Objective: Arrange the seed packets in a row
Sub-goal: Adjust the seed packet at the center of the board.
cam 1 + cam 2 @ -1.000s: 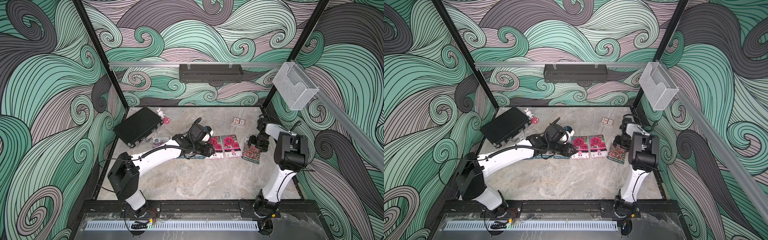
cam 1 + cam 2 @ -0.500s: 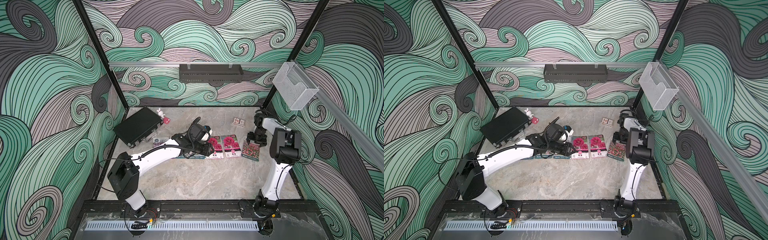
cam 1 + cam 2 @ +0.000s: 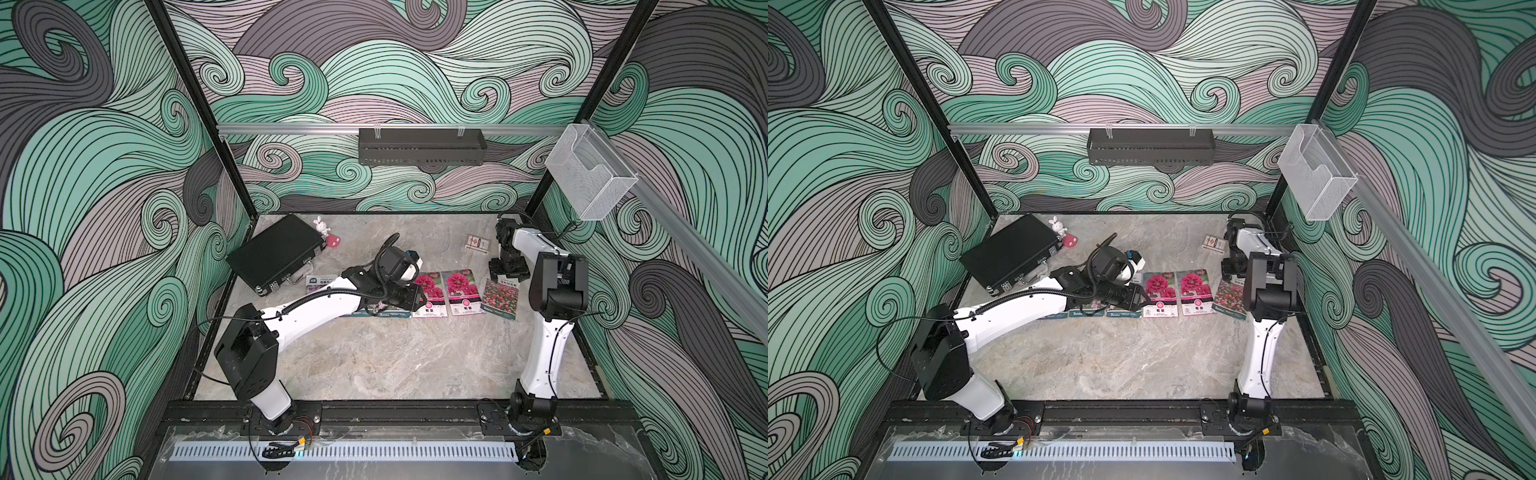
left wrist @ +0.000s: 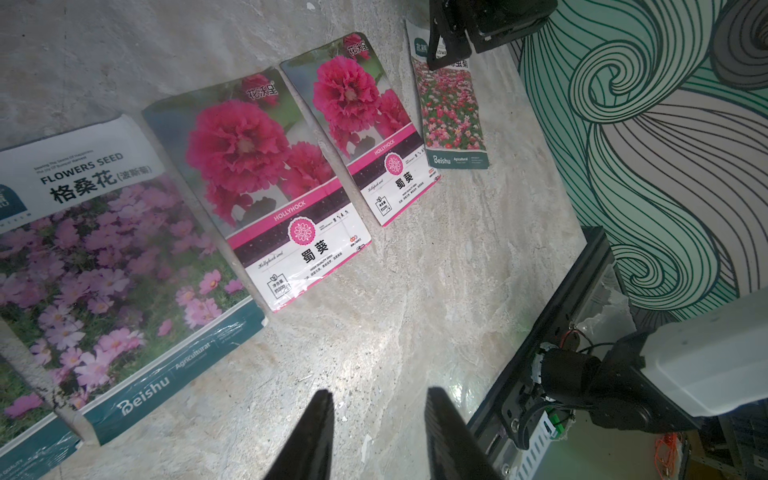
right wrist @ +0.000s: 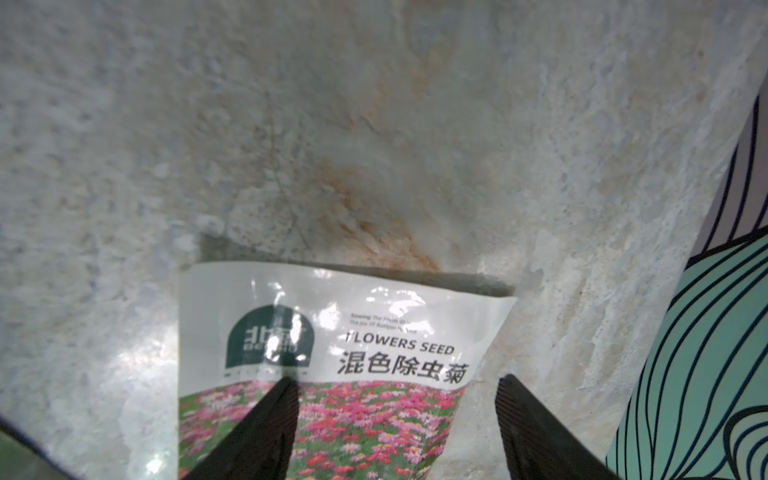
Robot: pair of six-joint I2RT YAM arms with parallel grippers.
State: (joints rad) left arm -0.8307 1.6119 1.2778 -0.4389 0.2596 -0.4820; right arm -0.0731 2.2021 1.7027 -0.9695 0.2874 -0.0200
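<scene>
Right wrist, glossy red-pink field pkt (image 5: 353,353), white header, right pincer (image 5: 395,379) wide, left pincer (image 4: 379,392) narrow, empty

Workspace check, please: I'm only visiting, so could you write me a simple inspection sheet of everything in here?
Surface: grey marbled table; no spills seen.
Job's things: magenta-bloom packets, red-pink packet and purple packets lie flat in a row; the purple ones are partly under the left arm.
Clutter: black case, toy bunny, small card box, all behind the row.
Grippers: left gripper open, empty; right gripper open over the red-pink packet's top.
Cables: black hose along the left arm.
Surroundings: wave-patterned walls, black shelf, white mesh bin.
</scene>
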